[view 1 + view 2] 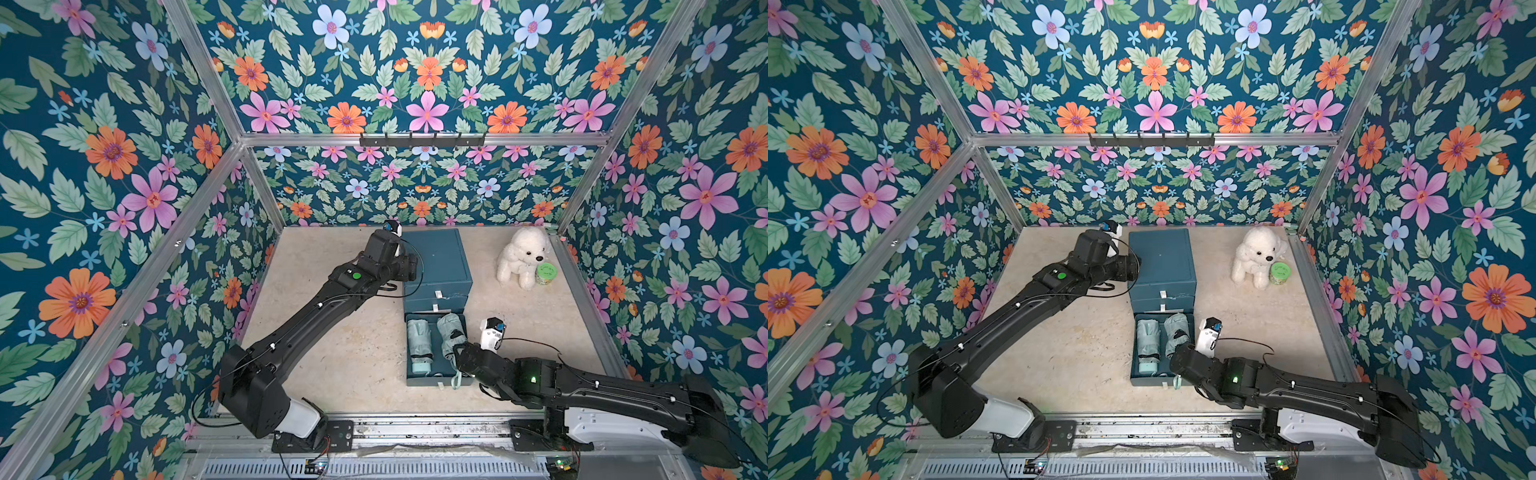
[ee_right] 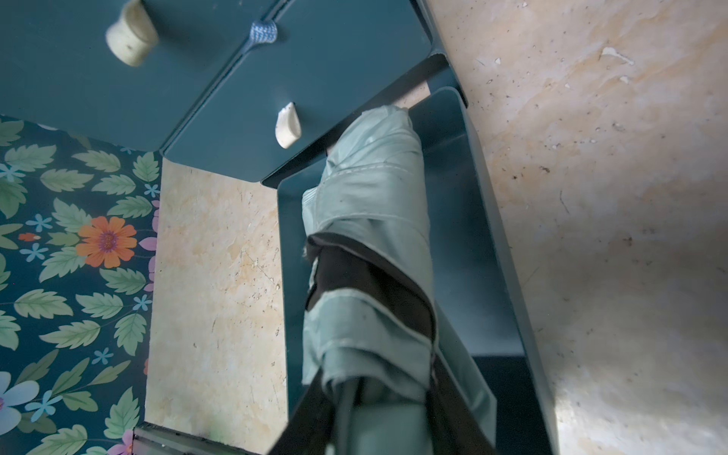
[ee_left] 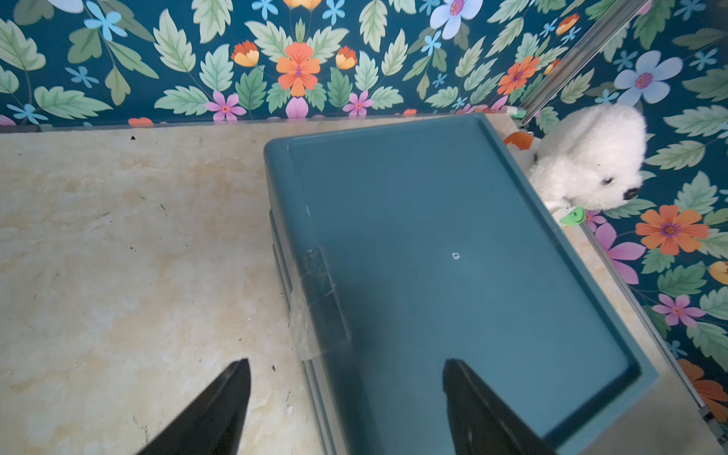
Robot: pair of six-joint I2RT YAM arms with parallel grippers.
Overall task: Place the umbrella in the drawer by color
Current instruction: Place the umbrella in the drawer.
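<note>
Obs: right gripper [image 1: 458, 352] clamped on mint umbrella [image 2: 366, 189], holding it inside the open bottom drawer [image 1: 415, 380], at 3 o'clock of a matching umbrella [image 1: 419, 340] (same colour, hence same drawer). The left gripper [image 3: 346, 405], jaws apart, hovers over the 9 o'clock edge of the cabinet [image 3: 453, 256], probably ready to brace it.

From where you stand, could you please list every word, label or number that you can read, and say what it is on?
Nothing here reads clearly.
Green tin: dark marks on the lid, too small to read.
Cabinet: one tiny pale mark on its top, too small to read.
Held umbrella: stitching only, no print.
</note>
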